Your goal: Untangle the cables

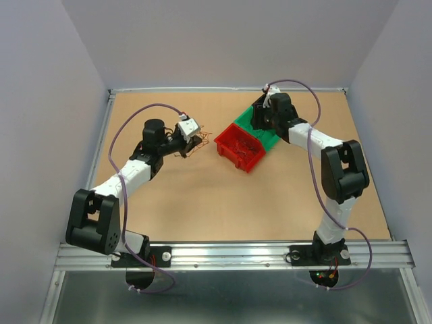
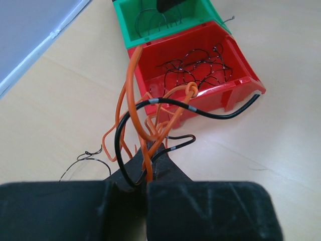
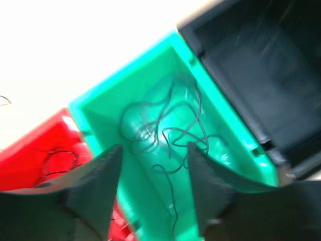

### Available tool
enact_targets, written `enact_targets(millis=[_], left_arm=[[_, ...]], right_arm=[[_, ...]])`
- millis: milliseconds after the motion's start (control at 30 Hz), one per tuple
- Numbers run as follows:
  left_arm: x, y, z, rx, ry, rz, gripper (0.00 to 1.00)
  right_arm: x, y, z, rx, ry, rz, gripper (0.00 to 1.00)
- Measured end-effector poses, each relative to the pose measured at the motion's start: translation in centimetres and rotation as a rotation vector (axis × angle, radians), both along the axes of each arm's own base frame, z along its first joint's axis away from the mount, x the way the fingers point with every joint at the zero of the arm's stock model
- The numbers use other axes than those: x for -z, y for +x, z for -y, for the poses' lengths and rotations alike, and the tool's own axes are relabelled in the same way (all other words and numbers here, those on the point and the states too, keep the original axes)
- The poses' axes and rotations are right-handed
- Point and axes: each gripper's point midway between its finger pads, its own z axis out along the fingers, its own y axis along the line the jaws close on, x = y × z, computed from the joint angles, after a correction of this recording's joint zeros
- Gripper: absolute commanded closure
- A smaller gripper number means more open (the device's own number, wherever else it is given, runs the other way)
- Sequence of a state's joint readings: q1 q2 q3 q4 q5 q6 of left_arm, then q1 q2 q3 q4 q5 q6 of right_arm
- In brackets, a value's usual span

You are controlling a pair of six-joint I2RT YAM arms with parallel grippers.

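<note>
1. Holding the cable bundle (image 2: pixel 150 118), the left gripper (image 2: pixel 148 173) has its jaws pinched fully together on the lower ends of several strands. The bundle appears raised off the table (image 1: pixel 202 202). This is judged to let the loops hang free so that single strands can be picked out.
2. The bundle is presented near the red bin (image 2: pixel 155 75), facing its open top, which keeps any transfer short.
3. The right gripper (image 3: pixel 153 160) hangs over the green bin (image 3: pixel 103 113), jaws parted about halfway with nothing between them. Thin dark wires (image 3: pixel 165 125) lie on the bin floor beneath the gap. The position suits a release into this bin.
4. The bins appear to serve as sorting compartments. Black wires (image 2: pixel 200 63) lie in the red bin and dark wires in the green bin. A black bin (image 3: pixel 251 60) adjoins the green one, and its contents cannot be made out.
5. Bundle appearance: mainly orange strands in wide curls, one with a knot near its top. Two black strands with pale bands cross through them. All strands are thin, springy and interlooped.
6. One loose black wire (image 2: pixel 85 158) lies on the table beside the bundle, apart from it.
</note>
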State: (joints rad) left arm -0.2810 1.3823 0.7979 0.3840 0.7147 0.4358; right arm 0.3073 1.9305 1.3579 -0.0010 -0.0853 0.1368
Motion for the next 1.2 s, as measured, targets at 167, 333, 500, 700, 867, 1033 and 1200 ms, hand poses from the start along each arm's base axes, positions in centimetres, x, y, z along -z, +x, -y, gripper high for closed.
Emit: enact_targets(millis=[167,333,500,700,867,1033,1200], left_arm=[[0.0,-0.7,0.5,0.030,0.015,0.013,0.99],[-0.2,-1.3,0.9,0.061,0.023,0.028,0.98],[-0.1,-2.4,1.5,0.123,0.024,0.023,0.98],[0.6,-3.8,2.0,0.196,0.023,-0.010,0.98],[0.9,-5.0,2.4,0.259,0.023,-0.044,0.98],[0.9,-5.6,2.6,0.298,0.021,-0.058,0.97],[1.0,-6.1,2.7,0.319,0.020,-0.068,0.91]], right_arm=[[-7.8,-1.1,-1.7,-0.004,-0.012,0.171,0.32],[-12.5,-3.2,-3.5,-0.081,0.030,0.271,0.31],[-12.7,-8.1,-6.2,-0.315,0.151,0.314,0.25],[-12.3,-13.7,-10.4,-0.628,0.242,0.350,0.31],[-13.3,-17.7,-14.6,-0.857,0.234,0.449,0.31],[-13.6,-21.0,-17.6,-1.001,0.222,0.509,0.33],[-13.5,-21.9,-18.4,-1.046,0.209,0.532,0.60]])
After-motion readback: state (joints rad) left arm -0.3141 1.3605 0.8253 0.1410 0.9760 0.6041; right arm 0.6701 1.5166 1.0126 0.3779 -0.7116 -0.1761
